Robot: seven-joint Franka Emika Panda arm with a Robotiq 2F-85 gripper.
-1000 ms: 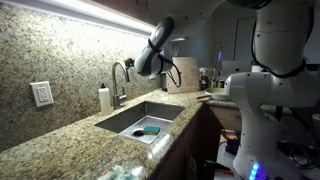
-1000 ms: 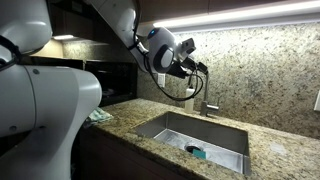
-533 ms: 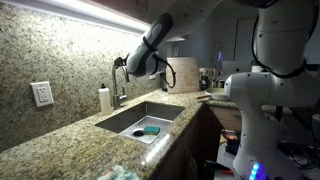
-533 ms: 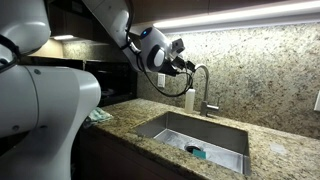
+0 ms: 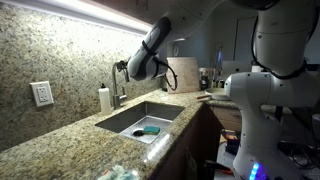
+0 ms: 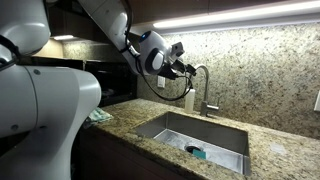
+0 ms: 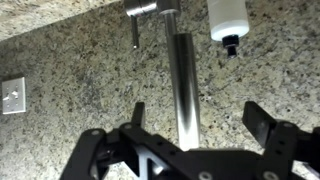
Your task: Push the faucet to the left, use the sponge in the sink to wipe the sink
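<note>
Presently, the wrist view is showing the gripper [image 7: 200, 120] with its jaws standing wide apart, framing the faucet [image 7: 184, 85] stem; only the exterior views are showing the sponge [image 5: 150, 129] lying inside the sink [image 5: 133, 119].

Low-res, soft frames all round. The main source is an under-cabinet strip light [image 5: 75, 12], clipped to white in both exterior views. It washes the granite backsplash [image 6: 270, 60] bright; the countertop [image 5: 60, 140] gets dimmer toward its front edge, and the room behind is dark. The sink [image 5: 125, 118] is shaded along its back wall, possibly with a faint sheen on its floor, too small to be sure. The white robot body [image 6: 40, 110] sits close to the lens, out of focus and grey. In the wrist view light is even: the faucet [image 7: 185, 90] stem carries a long vertical glare streak, the soap bottle [image 7: 228, 18] is nearly blown out, and the gripper [image 7: 200, 120] is underexposed and slightly blurred along the bottom edge.
</note>
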